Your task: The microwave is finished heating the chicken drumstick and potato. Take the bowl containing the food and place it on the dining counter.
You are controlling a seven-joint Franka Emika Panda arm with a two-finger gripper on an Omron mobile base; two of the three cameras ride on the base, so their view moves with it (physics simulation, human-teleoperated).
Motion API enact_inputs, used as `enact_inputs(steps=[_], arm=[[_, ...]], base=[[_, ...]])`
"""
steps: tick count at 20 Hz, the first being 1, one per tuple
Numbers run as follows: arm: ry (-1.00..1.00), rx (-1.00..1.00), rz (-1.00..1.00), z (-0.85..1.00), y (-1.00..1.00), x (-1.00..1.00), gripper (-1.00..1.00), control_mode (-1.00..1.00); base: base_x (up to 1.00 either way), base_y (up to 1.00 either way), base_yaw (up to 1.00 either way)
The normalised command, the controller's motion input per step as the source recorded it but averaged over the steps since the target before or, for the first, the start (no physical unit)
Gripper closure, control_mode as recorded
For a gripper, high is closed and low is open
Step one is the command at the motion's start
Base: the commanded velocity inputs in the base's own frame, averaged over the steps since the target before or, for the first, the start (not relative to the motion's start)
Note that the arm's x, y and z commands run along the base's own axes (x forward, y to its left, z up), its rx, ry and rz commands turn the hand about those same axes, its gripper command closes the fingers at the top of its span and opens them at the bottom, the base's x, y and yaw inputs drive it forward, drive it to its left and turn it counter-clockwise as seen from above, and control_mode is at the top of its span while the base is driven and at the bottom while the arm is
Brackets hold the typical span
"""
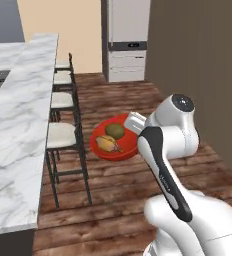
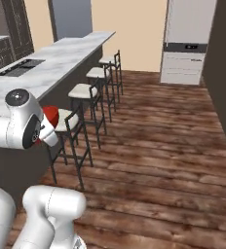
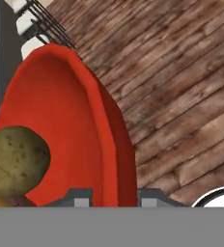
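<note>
The red bowl [image 1: 114, 139] hangs in the air over the wooden floor, just right of the stools. My gripper [image 1: 131, 129] is shut on the bowl's right rim. In the hand view the rim [image 3: 115, 159] runs between the two fingertips of the gripper [image 3: 115, 198]. The olive-brown potato [image 1: 115, 131] [image 3: 15, 159] and the yellow-orange chicken drumstick [image 1: 108, 144] lie in the bowl. The dining counter [image 1: 13, 135] [image 2: 51, 68], white marble, stretches along the left. A piece of the bowl [image 2: 50, 115] peeks out behind my arm in the right base view. The microwave is out of view.
Several dark stools with white cushions [image 1: 62, 134] [image 2: 83, 91] line the counter's edge between the bowl and the slab. A tall grey appliance [image 1: 128, 45] [image 2: 188, 44] stands at the far end. A dark wall [image 1: 203, 75] runs along the right. A cooktop [image 2: 20, 68] is set into the counter.
</note>
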Motion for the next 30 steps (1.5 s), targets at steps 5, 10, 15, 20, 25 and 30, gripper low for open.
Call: enact_inputs(steps=[5,10,15,20,25,30], arm=[[0.00,0.00,0.00,0.00,0.00,0.00,1.00,1.00],[-0.14,0.09,0.31,0.27,-0.11,0.68,1.00,-1.00],[-0.16,0.03,0.10,0.36,0.38,0.88,1.00,-1.00],[-0.06,0.00,-0.03,0.18,0.98,0.62,1.00,-1.00],[0.04,0.00,-0.17,0.00,0.97,0.37,1.00,-1.00],[0.29,0.00,-0.14,0.00,0.66,0.35,1.00,-1.00]], base=[[0.88,-0.27,0.57],[0.16,-0.06,0.09],[0.00,0.00,0.00],[0.00,0.00,0.00],[0.00,0.00,0.00],[0.00,0.00,0.00]])
